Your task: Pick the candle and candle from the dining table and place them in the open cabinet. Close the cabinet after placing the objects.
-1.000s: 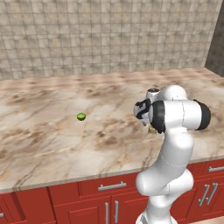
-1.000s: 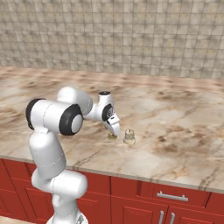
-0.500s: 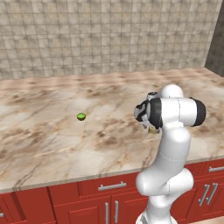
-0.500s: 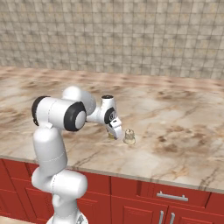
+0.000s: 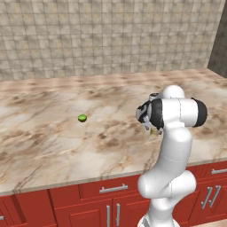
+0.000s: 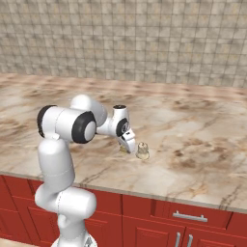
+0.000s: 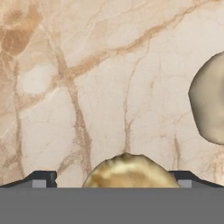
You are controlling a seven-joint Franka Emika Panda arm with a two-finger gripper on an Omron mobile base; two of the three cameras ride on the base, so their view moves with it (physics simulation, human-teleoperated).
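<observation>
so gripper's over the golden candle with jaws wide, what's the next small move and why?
Probably ease straight down a little further, then close. In the hand view the golden-tan candle sits centred between the open gripper tips, at the bottom edge. The cream candle stands apart to one side, so closing should not catch it. How far the tips are above the dining table cannot be told.

So both candles sit on the surface [image 6: 202,130] near its front edge. Claw [image 6: 126,146] is down over one candle [image 7: 130,171], other candle [image 6: 142,151] just beside it at 3 o'clock in right base view. Small round thing [image 5: 82,118] sits well apart, approx 9 o'clock from claw in left base view.
</observation>
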